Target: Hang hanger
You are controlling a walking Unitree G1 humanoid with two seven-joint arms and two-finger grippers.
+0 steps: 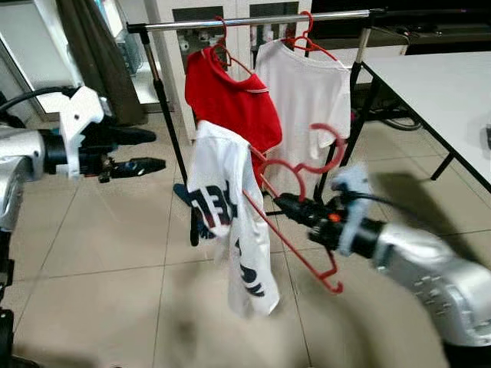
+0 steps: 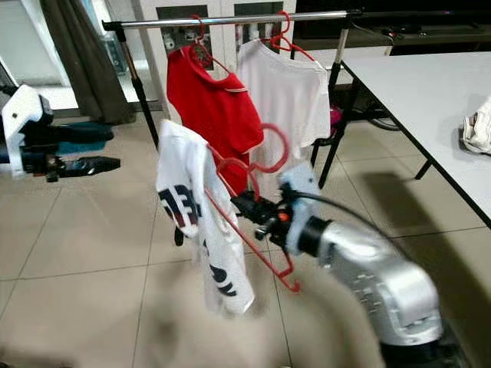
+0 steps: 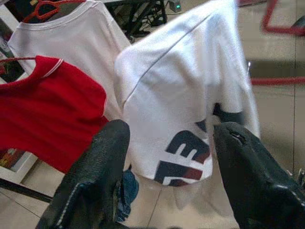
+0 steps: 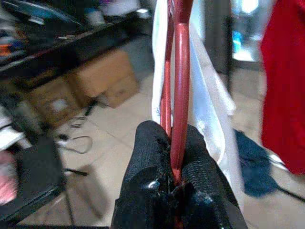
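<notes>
Below the silver clothes rail [image 1: 253, 21], the right gripper [image 1: 285, 204] pinches a red plastic hanger [image 1: 295, 230] between its jaws, a white printed T-shirt [image 1: 230, 222] draped on it and tilted, its hook well short of the rail. Farther back hang a red T-shirt [image 1: 230, 103] and a plain white T-shirt [image 1: 303, 92]. At left, the left gripper [image 1: 134, 151] hovers, jaws spread. The right arm is blurred.
</notes>
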